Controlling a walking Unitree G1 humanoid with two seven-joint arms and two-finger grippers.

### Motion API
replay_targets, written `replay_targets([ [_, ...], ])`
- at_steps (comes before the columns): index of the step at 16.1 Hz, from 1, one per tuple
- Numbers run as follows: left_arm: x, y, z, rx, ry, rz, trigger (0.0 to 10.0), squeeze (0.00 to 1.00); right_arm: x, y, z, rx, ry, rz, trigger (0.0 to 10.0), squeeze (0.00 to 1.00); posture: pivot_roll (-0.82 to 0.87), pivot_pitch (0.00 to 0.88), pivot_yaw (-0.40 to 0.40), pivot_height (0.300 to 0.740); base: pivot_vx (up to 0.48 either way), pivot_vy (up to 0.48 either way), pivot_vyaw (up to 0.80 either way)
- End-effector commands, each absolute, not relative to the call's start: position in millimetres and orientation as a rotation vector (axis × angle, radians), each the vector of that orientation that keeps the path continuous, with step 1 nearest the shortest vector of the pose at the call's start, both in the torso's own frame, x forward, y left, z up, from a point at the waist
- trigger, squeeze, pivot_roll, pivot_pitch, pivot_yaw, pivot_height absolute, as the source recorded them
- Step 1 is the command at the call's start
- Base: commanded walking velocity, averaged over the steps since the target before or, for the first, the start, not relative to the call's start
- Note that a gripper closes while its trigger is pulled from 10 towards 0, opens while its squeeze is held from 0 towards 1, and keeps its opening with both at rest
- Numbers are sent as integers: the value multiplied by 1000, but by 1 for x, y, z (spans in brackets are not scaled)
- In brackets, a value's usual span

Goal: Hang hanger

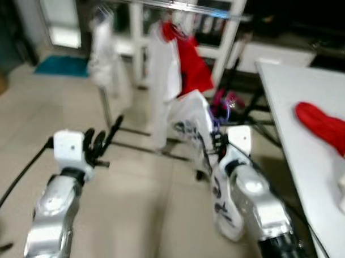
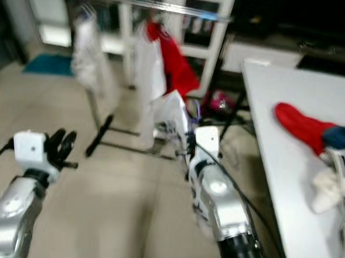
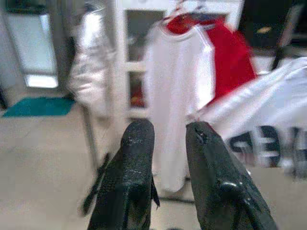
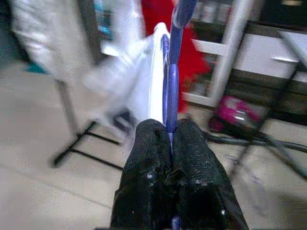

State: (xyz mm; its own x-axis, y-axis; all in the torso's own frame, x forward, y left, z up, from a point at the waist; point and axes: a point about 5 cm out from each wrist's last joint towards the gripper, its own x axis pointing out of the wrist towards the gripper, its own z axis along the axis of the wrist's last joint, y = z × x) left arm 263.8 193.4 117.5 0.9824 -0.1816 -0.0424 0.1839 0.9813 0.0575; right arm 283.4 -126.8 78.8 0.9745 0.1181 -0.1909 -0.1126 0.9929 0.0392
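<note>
My right gripper (image 4: 170, 130) is shut on a blue hanger (image 4: 171, 76) that carries a white garment (image 1: 192, 120) with dark print. It holds them low, in front of the clothes rack's metal rail (image 1: 205, 9). On the rail hang a red shirt (image 1: 191, 61), a white shirt (image 1: 161, 73) and, further left, another white garment (image 1: 104, 52). My left gripper (image 1: 102, 139) is open and holds nothing, raised to the left and pointing at the rack; its fingers (image 3: 138, 158) stand apart.
A white table (image 1: 307, 101) runs along the right, with a red cloth (image 1: 323, 127) and other clothes on it. The rack's black floor bars (image 1: 133, 145) lie ahead. White cabinets stand behind the rack. A pink item (image 4: 234, 111) lies on the floor.
</note>
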Motion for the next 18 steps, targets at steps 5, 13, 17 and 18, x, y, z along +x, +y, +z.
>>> replay_targets([
  [5, 263, 195, 122, 92, 33, -206, 10000, 0, 290, -134, 91, 23, 137, 60, 10000, 0, 143, 0, -79, 740, 478, 0, 0],
  [13, 258, 191, 114, 109, 74, -260, 10000, 0, 278, -156, 55, -211, 386, 10, 10000, 0, 145, 0, -85, 740, 478, 0, 0],
  [17, 256, 189, 110, 116, 94, -277, 10000, 0, 283, -172, 60, -278, 382, -76, 10000, 0, 149, 0, -89, 740, 478, 0, 0],
  [18, 256, 189, 110, 116, 95, -278, 10000, 0, 283, -172, 60, -287, 386, -77, 10000, 0, 149, 0, -89, 740, 472, 0, 0],
])
